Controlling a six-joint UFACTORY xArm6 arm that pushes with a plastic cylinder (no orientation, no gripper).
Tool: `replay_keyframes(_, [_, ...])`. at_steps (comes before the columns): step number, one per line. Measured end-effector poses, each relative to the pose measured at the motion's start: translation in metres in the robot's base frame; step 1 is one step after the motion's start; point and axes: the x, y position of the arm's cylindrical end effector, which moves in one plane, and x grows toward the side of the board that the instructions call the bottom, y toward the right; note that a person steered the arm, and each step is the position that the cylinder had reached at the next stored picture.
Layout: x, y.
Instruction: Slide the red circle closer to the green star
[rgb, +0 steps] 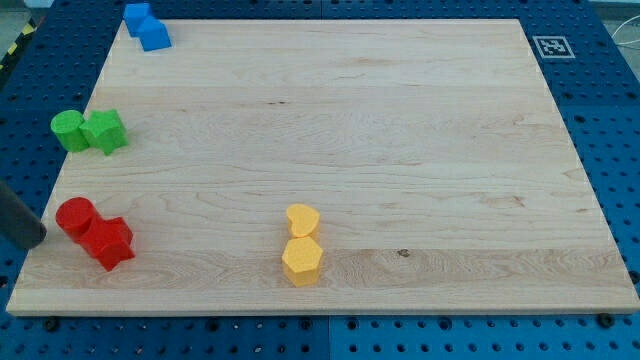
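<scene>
The red circle (75, 215) lies near the board's left edge, low in the view, touching a red star-like block (109, 243) at its lower right. The green star (104, 131) sits higher up by the left edge, with a green circle (68, 130) touching its left side. My tip (41, 237) is the end of the dark rod that enters from the view's left. It is just left of and slightly below the red circle, very close to it; I cannot tell whether they touch.
Two blue blocks (146, 26) sit together at the board's top left corner. A yellow heart (302, 219) and a yellow hexagon (302, 260) sit together at the bottom middle. A black-and-white marker (551, 46) is at the top right corner of the wooden board (400, 130).
</scene>
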Motion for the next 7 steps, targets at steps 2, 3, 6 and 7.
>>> replay_keyframes(2, [0.015, 0.022])
replay_keyframes(3, [0.015, 0.041])
replay_keyframes(6, [-0.002, 0.052])
replay_keyframes(7, [-0.011, 0.052])
